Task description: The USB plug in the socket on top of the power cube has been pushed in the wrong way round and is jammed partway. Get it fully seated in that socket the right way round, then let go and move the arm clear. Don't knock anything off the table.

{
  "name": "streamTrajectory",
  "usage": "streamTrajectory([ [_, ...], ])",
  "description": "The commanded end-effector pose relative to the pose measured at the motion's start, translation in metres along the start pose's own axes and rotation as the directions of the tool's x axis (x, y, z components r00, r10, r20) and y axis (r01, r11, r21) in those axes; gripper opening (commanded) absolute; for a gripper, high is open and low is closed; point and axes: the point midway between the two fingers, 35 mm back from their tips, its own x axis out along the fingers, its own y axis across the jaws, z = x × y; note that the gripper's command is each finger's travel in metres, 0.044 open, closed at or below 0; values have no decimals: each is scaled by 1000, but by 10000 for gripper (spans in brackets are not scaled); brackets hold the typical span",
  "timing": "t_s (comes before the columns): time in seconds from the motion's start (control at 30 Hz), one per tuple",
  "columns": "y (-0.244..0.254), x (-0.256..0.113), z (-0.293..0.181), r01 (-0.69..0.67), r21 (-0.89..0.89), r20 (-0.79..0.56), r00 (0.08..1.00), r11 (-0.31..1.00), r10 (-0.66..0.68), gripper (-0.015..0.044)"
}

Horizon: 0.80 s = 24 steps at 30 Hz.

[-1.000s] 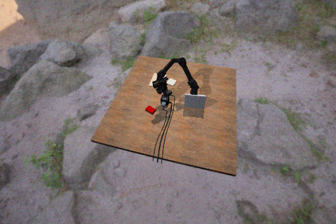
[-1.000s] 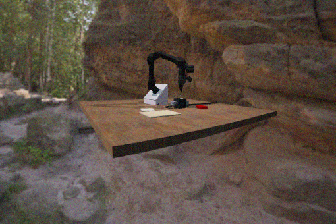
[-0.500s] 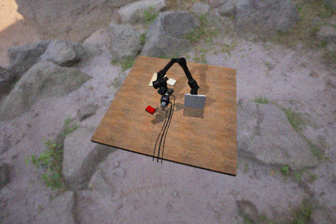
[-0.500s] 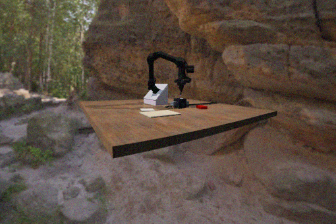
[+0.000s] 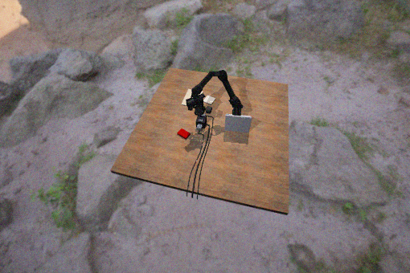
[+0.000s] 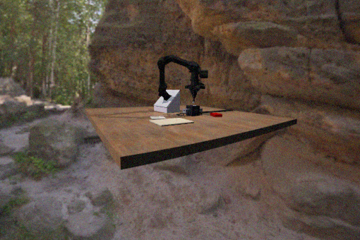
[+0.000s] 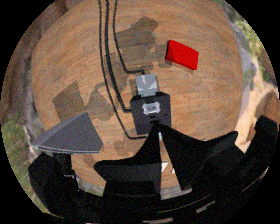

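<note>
The black power cube (image 5: 202,120) (image 6: 193,111) (image 7: 144,124) stands on the table. A pale-rimmed socket (image 7: 151,108) shows on its top in the wrist view, with no plug seen in it. My gripper (image 6: 193,100) (image 7: 158,127) is pointing down just above the cube, its fingers shut on the small USB plug (image 6: 193,103). The plug shows as a pale tip under the fingers in the exterior view, seemingly clear of the cube's top. Its body is mostly hidden by the fingers, and its way round cannot be told.
A grey adapter (image 5: 198,127) (image 7: 146,85) sticks out of the cube's side, with black cables (image 5: 207,143) (image 7: 106,45) alongside. A red block (image 5: 183,133) (image 6: 216,114) (image 7: 182,55) lies nearby. A grey wedge (image 5: 238,124) (image 6: 170,104) (image 7: 75,135) stands by the arm's base. Two cream panels (image 6: 171,122) (image 6: 157,117) lie flat.
</note>
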Motion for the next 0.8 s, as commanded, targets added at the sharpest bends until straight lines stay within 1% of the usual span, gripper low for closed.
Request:
streamTrajectory([
  [0.0, 0, 0, 0, 0, -13, 1, 1000, 1000, 1, 0],
  [0.77, 0, 2, 1, 0, -9, 16, 1000, 1000, 0, 0],
])
